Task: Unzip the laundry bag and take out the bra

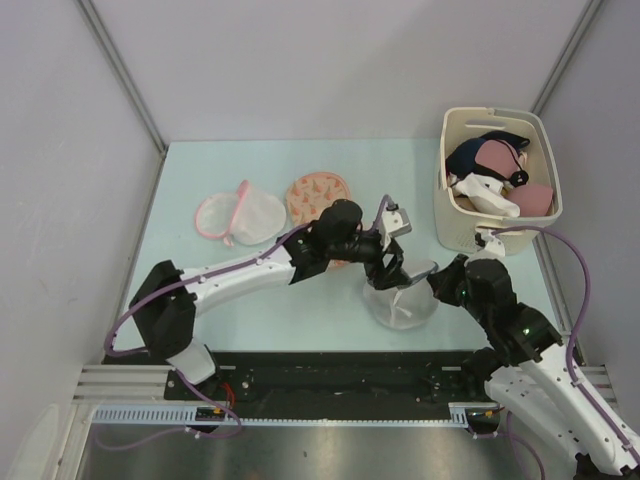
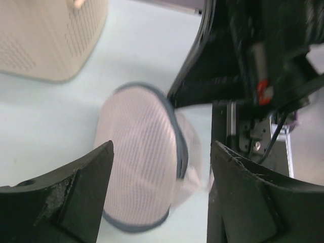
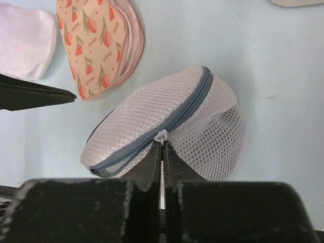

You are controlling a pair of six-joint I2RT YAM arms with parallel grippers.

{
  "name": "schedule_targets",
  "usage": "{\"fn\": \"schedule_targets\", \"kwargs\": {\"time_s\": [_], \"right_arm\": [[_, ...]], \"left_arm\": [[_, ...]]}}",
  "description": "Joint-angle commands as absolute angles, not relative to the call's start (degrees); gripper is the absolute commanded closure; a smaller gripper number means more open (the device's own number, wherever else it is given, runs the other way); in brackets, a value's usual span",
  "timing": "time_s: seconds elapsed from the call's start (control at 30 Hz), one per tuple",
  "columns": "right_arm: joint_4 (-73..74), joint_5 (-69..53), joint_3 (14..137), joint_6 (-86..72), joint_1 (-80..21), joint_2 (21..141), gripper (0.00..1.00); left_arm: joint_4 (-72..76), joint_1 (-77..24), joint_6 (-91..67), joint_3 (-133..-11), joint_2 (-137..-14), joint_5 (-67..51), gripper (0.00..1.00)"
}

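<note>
Laundry bag (image 3: 139, 121) sits by the surface's (image 3: 283, 76) near edge, right of centre. Its zipper (image 3: 188, 107) runs away from the right end effector (image 3: 162, 146), pressed together at the pull (image 3: 161, 135). Left end effector (image 2: 162, 154), spread apart, hovers above.

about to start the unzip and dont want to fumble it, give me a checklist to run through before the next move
1. right gripper pinching the laundry bag at the zipper pull: ok, jaws shut just below the pull.
2. left gripper open over the bag: ok, fingers spread either side of it, not gripping.
3. zipper opened: not ok, it looks shut along the stretch that shows.
4. bra inside: cannot tell, the mesh hides the contents.
5. room to pull: ok, the peach-print pouch and the basket lie apart from the bag.
</note>
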State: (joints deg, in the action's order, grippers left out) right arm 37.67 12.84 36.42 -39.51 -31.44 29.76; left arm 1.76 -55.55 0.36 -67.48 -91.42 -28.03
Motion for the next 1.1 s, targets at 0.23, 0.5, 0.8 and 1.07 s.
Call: {"fn": "schedule_targets", "kwargs": {"time_s": [0.23,0.5,0.8,1.07], "right_arm": [[35.2,12.7,36.5,-42.1,-32.2,30.1,1.0],[35.7,12.9,36.5,-42.3,-32.2,28.9,1.0],[37.7,15.7,38.1,-38.7,-28.3,27.6,1.0],[37.7,9.6,38.3,-34.5,-16.0,29.1,1.0]], "left_arm": [[-0.7,-60.1,-0.8,-78.2,-99.1,-22.6,0.31],[-3.3,-61.9,1.1,-79.8,-103.3,-18.6,0.51],[-6.7,-61.1,6.8,-79.4,-98.8,-21.4,1.0],[3.9,-57.5,9.1,-63.0,-85.4,-28.5,1.0]]}}
